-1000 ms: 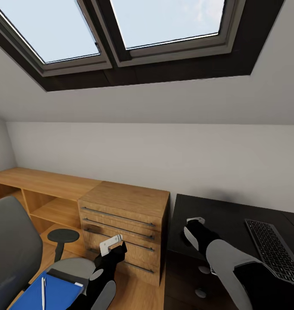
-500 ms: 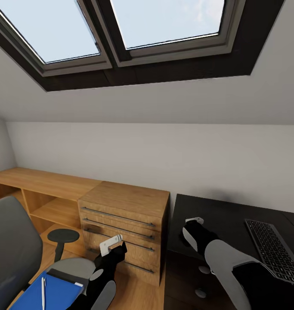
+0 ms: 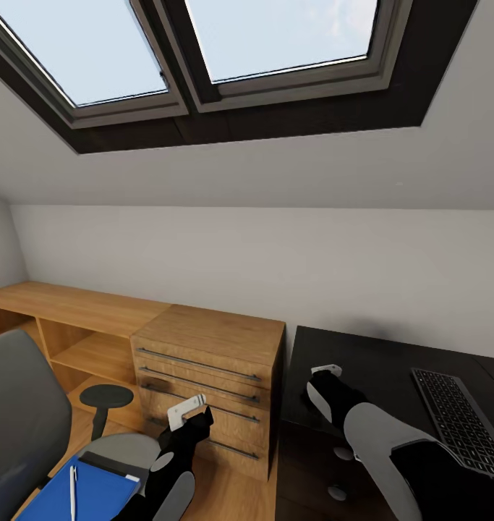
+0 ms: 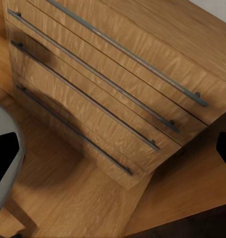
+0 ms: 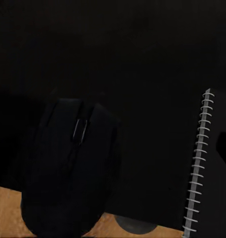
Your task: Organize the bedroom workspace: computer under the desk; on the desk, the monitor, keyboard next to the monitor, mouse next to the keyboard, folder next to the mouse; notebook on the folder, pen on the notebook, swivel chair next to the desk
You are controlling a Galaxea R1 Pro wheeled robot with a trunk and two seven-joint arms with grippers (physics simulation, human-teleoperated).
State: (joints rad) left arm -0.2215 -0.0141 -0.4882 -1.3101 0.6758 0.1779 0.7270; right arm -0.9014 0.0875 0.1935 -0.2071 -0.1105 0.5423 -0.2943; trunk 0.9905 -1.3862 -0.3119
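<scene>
The dark mouse (image 5: pixel 70 168) lies on the black desk (image 3: pixel 380 362) close to its edge, with the spiral-bound notebook (image 5: pixel 214 163) flat beside it. My right gripper (image 3: pixel 326 373) hovers over the desk's left end above the mouse, open. The keyboard (image 3: pixel 460 427) rests on the desk further right. On the grey swivel chair (image 3: pixel 15 420) at lower left lies the blue folder (image 3: pixel 84 492) with the white pen (image 3: pixel 73 492) on it. My left gripper (image 3: pixel 187 411) is open, held in front of the wooden chest's drawers, right of the chair.
A light-wood drawer chest (image 3: pixel 210 362) with long bar handles (image 4: pixel 108 74) stands between chair and desk. A low wooden shelf unit (image 3: pixel 66 304) runs along the wall to the left. Dark-framed skylights (image 3: pixel 203 65) slope overhead. The desk's drawer knobs (image 3: pixel 341 453) sit below my right arm.
</scene>
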